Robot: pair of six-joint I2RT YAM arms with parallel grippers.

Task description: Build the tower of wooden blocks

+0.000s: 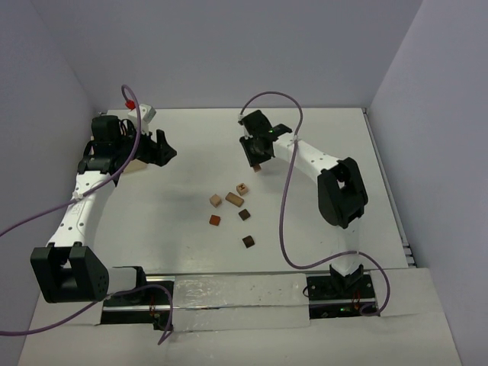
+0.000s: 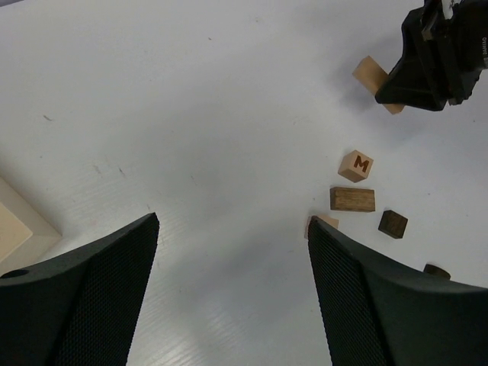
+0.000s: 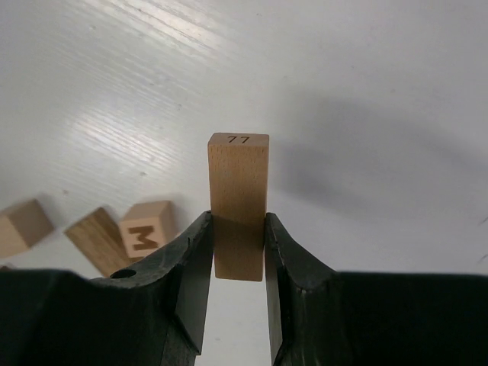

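Held block: I see the long pale tan wood block (image 3: 239,191) in the right gripper (image 3: 238,223), whose two fingers are pressed on its long sides near one end
Long axis: it runs crosswise to the fingers and out on both sides of their tips; the free end face, stamped 77, is turned partly toward the wrist camera
Tilt: from above the block shows at the tips of a downward-pointing gripper; in the left wrist view it looks slanted
Place: far middle of the table, beyond the loose blocks and apart from them
Left gripper (image 2: 232,225): jaws wide apart with nothing between them, over bare table at the far left, near the flat pale tan board (image 2: 19,229)
Loose blocks: they lie singly in the middle of the table; a light cube with the letter M (image 2: 356,165), a brown oblong block (image 2: 352,199) just beside it, a dark brown cube (image 2: 393,224), a light tan cube (image 1: 216,200), a reddish brown cube (image 1: 215,220) and a second dark cube (image 1: 248,242) nearest to the bases
Surface: white table (image 1: 183,252) with fine streaks and small marks
Room: plain pale lilac-grey walls (image 1: 229,46) on three sides
Hard to see: I cannot tell if the held block's lower end touches the table; the board is cut off by the picture edge, and the left finger covers part of the light tan cube
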